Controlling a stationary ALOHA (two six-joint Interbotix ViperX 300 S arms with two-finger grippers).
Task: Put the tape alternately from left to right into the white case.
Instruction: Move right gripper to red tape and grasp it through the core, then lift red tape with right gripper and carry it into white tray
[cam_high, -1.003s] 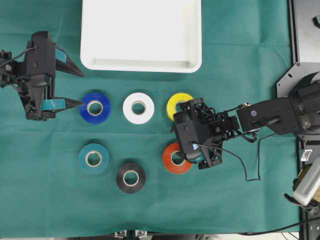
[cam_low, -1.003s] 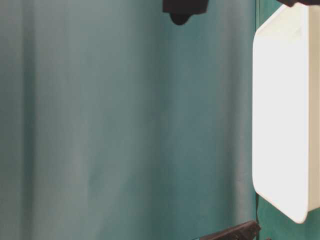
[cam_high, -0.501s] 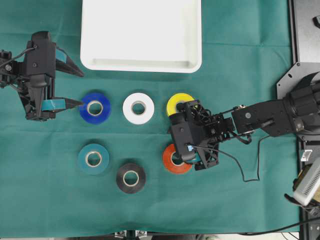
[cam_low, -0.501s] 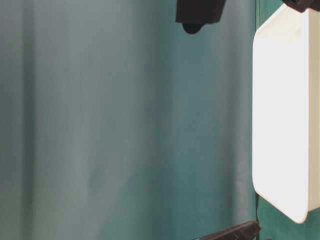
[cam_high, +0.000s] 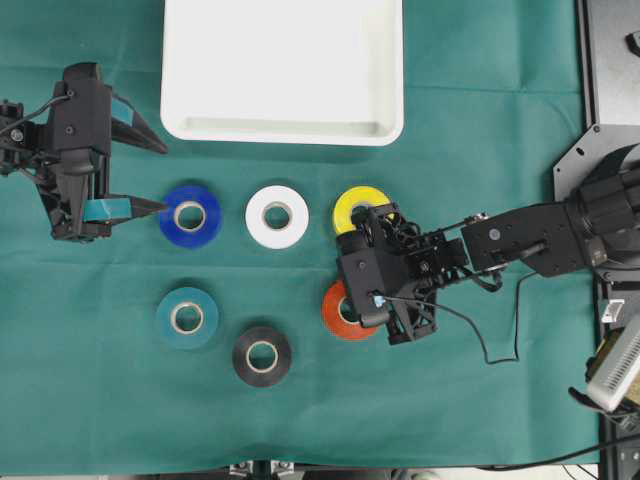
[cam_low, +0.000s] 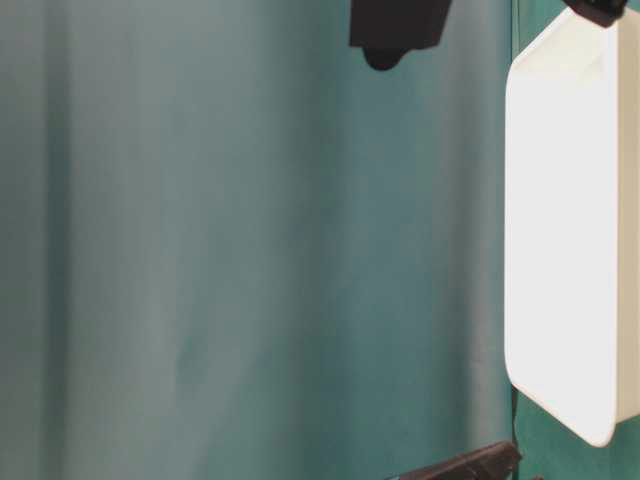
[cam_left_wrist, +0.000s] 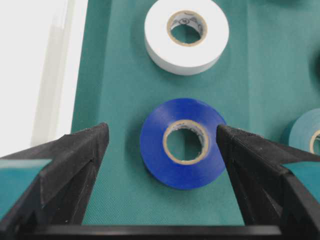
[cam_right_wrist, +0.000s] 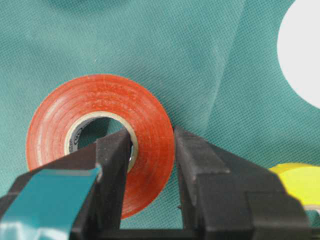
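- Now the right tool (cam_right_wrist: 150, 165) has clamped shut on the red-orange roll (cam_right_wrist: 100, 135): one finger sits inside the core and the other presses on the outer wall, where a second ago the fingers stood wide apart over that roll.
- In the overhead view the red-orange roll (cam_high: 340, 312) has slid a touch to the left under the right tool (cam_high: 385, 300), and it lies on the green worktop (cam_high: 480, 420), not yet lifted.
- The left tool (cam_high: 130, 170) has not moved; its fingers are spread, holding nothing, with the blue roll (cam_left_wrist: 182, 143) lying between them on the cloth.
- The white case (cam_high: 282, 70) at the top of the worktop holds no tape as yet; its rim also shows at the right of the table-level view (cam_low: 570, 230).
- The white roll (cam_high: 277, 216), yellow roll (cam_high: 358, 208), teal roll (cam_high: 186, 317) and black roll (cam_high: 262, 355) lie untouched in their two rows below the case.
- Likely meaning: the first pick is secured, so the next step is to lift the red-orange roll and carry it up past the yellow roll into the case.
- A pinch through one wall of the ring could let the roll swing or tilt on the way.
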